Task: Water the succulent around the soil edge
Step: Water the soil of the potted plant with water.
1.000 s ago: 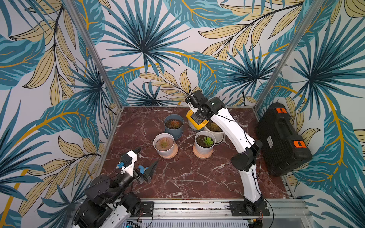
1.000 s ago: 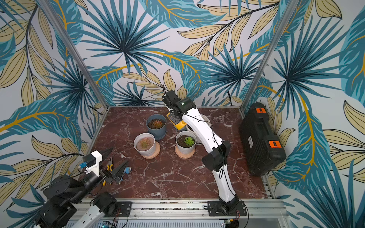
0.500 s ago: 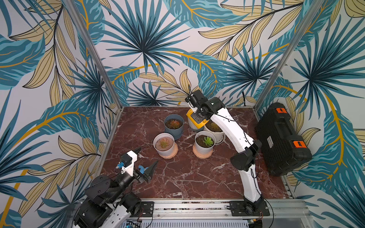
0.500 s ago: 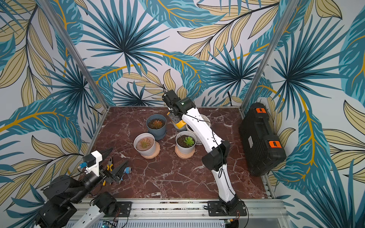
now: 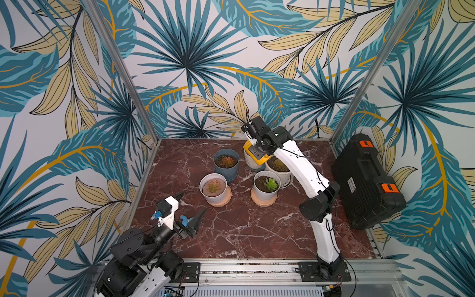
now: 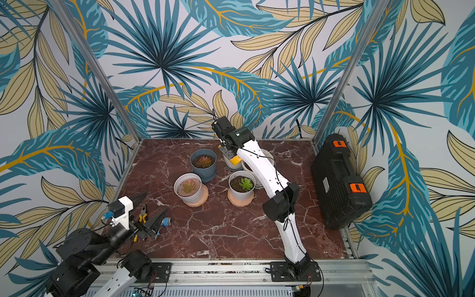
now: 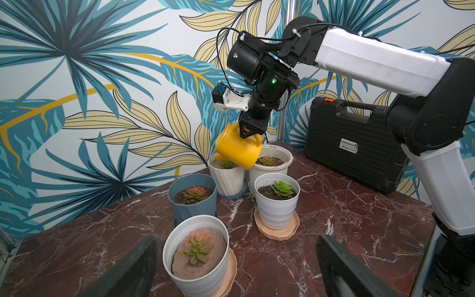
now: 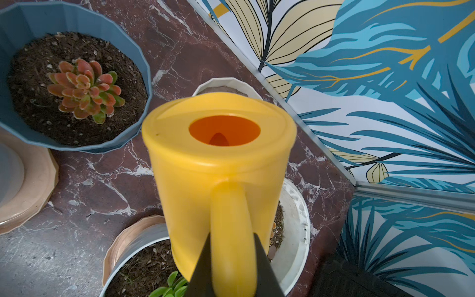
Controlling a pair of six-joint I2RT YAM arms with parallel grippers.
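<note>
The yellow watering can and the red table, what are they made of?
The watering can looks like moulded plastic: smooth, one even yellow, softly shiny, with light glowing orange inside its filling hole. The table looks like polished dark red marble with white veins. It could also be a printed marble-look sheet; the pictures cannot settle that.

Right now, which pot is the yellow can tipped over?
The ribbed white pot on the grey-blue saucer, furthest back. The yellow can tips spout-first over its rim; no other pot sits under the spout.
</note>
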